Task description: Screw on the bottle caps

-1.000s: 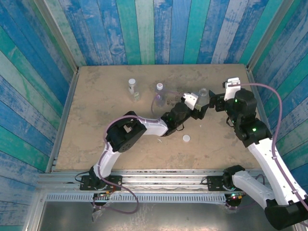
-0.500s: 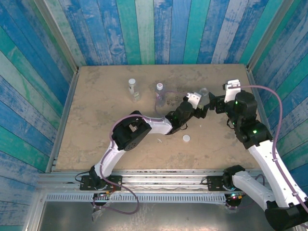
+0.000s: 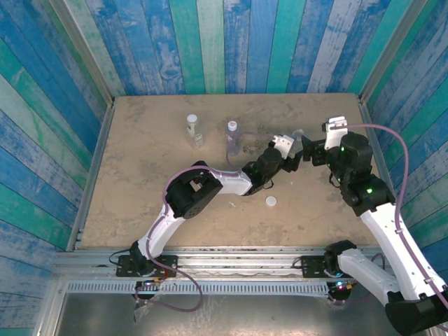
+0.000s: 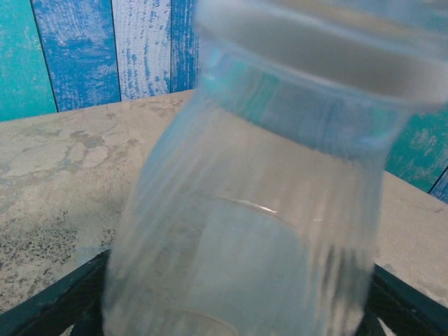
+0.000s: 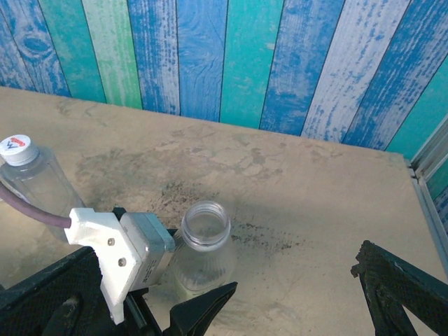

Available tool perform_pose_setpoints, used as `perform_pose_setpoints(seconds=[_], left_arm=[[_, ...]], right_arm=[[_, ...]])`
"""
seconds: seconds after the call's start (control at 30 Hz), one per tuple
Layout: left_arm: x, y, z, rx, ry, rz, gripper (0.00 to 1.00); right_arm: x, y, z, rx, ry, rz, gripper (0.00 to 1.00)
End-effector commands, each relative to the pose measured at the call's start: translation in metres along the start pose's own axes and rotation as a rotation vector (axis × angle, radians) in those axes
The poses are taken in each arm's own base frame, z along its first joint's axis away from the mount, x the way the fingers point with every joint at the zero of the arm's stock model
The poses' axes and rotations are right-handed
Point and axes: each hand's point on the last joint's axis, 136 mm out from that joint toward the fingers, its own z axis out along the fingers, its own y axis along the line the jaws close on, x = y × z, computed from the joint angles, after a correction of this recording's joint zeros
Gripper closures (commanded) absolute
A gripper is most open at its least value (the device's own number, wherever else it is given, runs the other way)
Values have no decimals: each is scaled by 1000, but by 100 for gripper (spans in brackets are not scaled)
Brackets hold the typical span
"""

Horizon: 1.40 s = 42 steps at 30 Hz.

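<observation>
A clear uncapped bottle (image 3: 297,137) stands at the table's back right, its open neck (image 5: 205,225) in the right wrist view. My left gripper (image 3: 294,155) is closing around its body (image 4: 238,231), with a black finger (image 4: 49,304) on each side. One loose white cap (image 3: 271,201) lies flat on the table in front of them. My right gripper (image 3: 313,150) stands open just right of the bottle, holding nothing, its fingers (image 5: 395,287) wide apart. Two capped bottles stand further left: one with a green-yellow label (image 3: 193,128) and one with a pink-purple label (image 3: 232,134).
The left arm's white camera mount (image 5: 105,245) sits close beside the open bottle. A purple cable (image 5: 31,206) runs past the nearer capped bottle (image 5: 35,178). Blue-green plank walls (image 3: 224,42) close off the back and both sides, and a metal rail (image 3: 210,262) runs along the near edge.
My left gripper has reached further right around the uncapped bottle and drawn its fingers in a little. The right gripper has hardly moved and stays open.
</observation>
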Motion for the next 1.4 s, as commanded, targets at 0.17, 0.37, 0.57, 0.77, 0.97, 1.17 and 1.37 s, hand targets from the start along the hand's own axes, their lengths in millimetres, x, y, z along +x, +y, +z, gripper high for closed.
perform_pose_setpoints(seconds=[0.17,0.37,0.57,0.77,0.97,1.17,1.37], left_arm=[[35,9,1,-3,45,19,31],[38,8,-3,6,59,47,35],[28,6,-19,32,41,89,40],[14,4,-36,52,29,151,40],[1,3,-54,77,8,192,40],[-6,-1,-77,134,-29,178,40],[-15,-3,-108,188,-41,178,40]], right_arm=[[11,4,4,-23,34,18,3],[12,6,7,-34,41,34,3],[13,7,7,-41,35,58,3],[17,13,10,-69,45,72,2],[19,17,14,-91,44,86,1],[22,25,19,-135,46,99,0],[19,46,15,-268,36,101,0]])
